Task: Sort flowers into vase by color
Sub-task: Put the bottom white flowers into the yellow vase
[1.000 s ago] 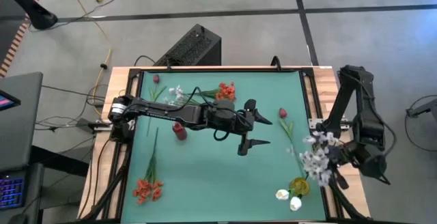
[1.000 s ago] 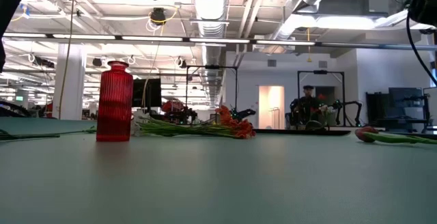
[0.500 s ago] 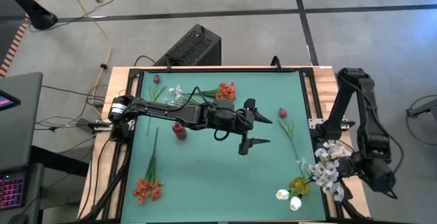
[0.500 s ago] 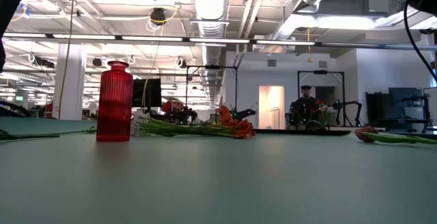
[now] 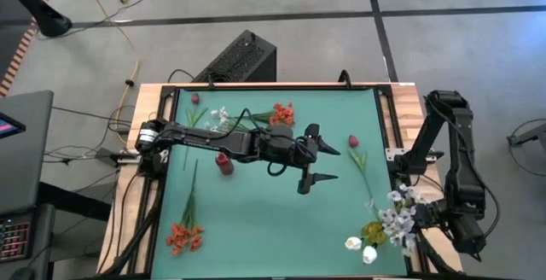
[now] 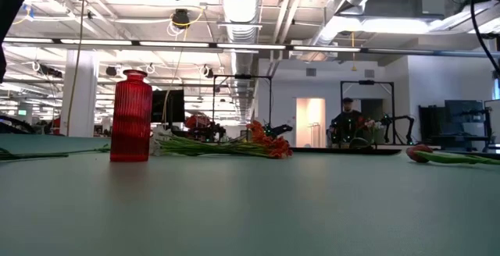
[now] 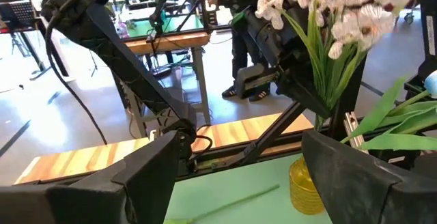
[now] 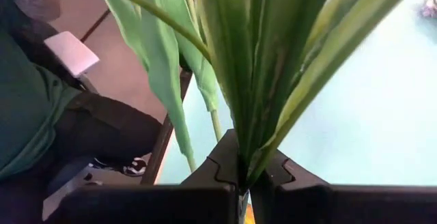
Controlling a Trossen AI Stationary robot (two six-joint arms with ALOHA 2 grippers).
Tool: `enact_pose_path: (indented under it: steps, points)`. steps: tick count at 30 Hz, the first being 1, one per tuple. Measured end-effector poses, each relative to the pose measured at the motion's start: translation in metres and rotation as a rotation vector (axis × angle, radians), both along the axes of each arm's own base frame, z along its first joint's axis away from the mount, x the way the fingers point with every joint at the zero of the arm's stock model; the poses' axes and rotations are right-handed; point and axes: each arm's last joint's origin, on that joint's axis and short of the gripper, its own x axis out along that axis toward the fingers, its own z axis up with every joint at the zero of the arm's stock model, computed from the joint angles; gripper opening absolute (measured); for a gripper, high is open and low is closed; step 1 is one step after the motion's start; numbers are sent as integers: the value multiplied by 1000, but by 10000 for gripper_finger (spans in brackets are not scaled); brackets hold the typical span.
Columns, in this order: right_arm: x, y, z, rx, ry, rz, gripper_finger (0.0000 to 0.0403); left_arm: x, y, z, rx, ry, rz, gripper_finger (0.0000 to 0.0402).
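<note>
Right gripper [image 8: 244,176] pinches a white blossom spray [image 5: 399,216] by its green stems above a small yellow glass vase [image 5: 374,231], seemingly to drop it in; left gripper [image 5: 320,164] hangs spread wide over mid-table.

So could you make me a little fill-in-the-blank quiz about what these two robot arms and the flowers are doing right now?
1. The right gripper is shut on the green stems of a spray of ______ blossoms.
2. That spray hangs over a small ______ glass vase at the table's corner.
3. A ribbed ______ glass vase stands beside the left arm.
4. The left gripper, over the green table, is ______.

Missing words: white; yellow; red; open
</note>
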Motion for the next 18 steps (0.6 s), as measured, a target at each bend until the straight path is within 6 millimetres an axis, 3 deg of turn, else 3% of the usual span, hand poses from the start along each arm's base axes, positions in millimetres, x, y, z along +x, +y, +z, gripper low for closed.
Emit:
enact_pose_path:
  steps: [8, 18]
  points:
    - [0, 12, -16, -21, 69, -24, 50, 0, 0, 0, 0, 0, -1, 295]
    - [0, 9, -15, -7, 107, -19, 126, 0, 0, 0, 0, 4, -3, 295]
